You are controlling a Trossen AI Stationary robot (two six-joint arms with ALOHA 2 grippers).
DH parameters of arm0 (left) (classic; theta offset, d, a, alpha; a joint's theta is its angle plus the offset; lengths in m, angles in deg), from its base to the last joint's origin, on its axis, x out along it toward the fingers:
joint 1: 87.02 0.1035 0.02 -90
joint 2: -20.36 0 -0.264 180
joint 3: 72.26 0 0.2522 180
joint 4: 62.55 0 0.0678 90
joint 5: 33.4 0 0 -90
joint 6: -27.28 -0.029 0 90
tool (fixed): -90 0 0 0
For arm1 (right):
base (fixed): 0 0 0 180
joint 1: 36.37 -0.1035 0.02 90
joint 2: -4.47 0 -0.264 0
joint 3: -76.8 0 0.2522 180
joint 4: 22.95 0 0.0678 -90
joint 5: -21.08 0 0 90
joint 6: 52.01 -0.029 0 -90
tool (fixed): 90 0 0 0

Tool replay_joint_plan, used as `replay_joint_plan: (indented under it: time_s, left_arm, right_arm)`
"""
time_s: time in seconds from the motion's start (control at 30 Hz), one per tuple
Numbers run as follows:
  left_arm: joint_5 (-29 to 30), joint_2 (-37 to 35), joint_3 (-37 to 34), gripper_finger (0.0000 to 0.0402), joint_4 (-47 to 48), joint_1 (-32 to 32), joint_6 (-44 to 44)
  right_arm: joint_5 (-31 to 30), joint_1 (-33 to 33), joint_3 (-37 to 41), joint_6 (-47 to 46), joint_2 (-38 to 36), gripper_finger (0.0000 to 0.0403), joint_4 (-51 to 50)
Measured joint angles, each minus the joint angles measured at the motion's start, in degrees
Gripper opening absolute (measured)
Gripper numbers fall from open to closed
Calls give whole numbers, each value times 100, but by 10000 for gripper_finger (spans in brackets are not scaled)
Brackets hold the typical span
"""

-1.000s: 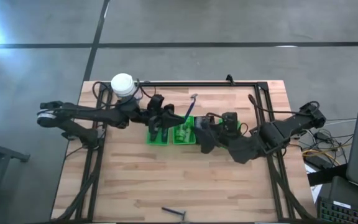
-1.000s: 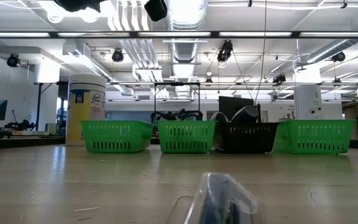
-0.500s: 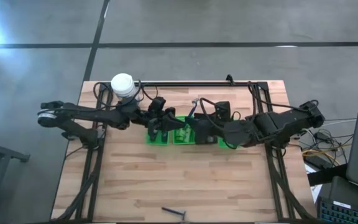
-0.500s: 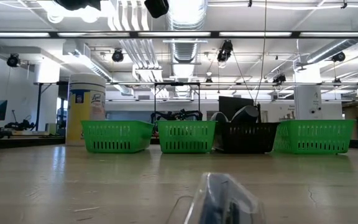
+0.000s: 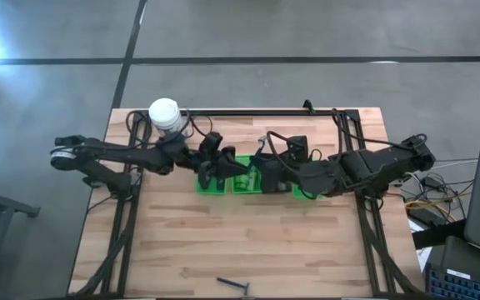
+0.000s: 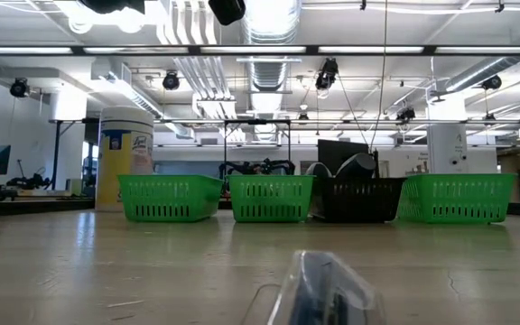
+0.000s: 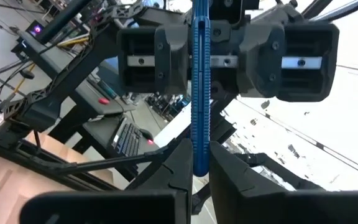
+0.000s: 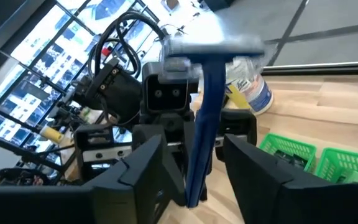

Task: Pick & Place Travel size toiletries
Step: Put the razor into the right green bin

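Observation:
A blue-handled razor (image 8: pixel 204 124) with a grey head stands upright in the air over the green bins (image 5: pixel 246 180) at mid-table. My left gripper (image 7: pixel 196 171) is shut on its handle. Coming from the table's right, my right gripper (image 8: pixel 194 149) faces the left one. Its two fingers (image 7: pixel 173 56) stand close on either side of the handle, higher up. A narrow gap still shows beside the handle in the right wrist view. A second razor (image 5: pixel 234 286) lies flat near the table's front edge. My left gripper pinches the lower end of the razor's blue handle (image 7: pixel 201 155) between its two fingers. The fingers come about level from the table's left and lie across the handle. The razor stands upright above them, head up, lifted clear of the bins.
A white canister with a yellow label (image 5: pixel 164 112) stands at the far left of the table. In the low view, a black bin (image 6: pixel 361 200) stands in a row with the green bins (image 6: pixel 170 199). Bare wood lies between the bins and the front edge.
My right arm has swung toward the table's far edge and left, bringing its gripper up to the razor that my left gripper holds. The left gripper and the razor have moved slightly toward the table's front edge.

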Motion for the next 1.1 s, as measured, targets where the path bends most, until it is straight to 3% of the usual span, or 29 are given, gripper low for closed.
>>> replay_joint_plan:
  time_s: [0.5, 0.63, 0.9, 1.1]
  left_arm:
    - [17, 0, 0, 33, 27, -17, -158]
    - [42, 0, 0, 47, 137, -76, -250]
    - [513, 0, -13, 120, 614, -200, -242]
    - [654, -7, -13, 205, 1616, -251, -197]
  right_arm:
    - [43, 7, 0, 130, 31, 41, -20]
    - [54, 13, 2, 244, 33, 24, -42]
    - [32, 33, 2, -121, 31, 29, -745]
    - [112, 51, 2, -1227, 31, 29, -2278]
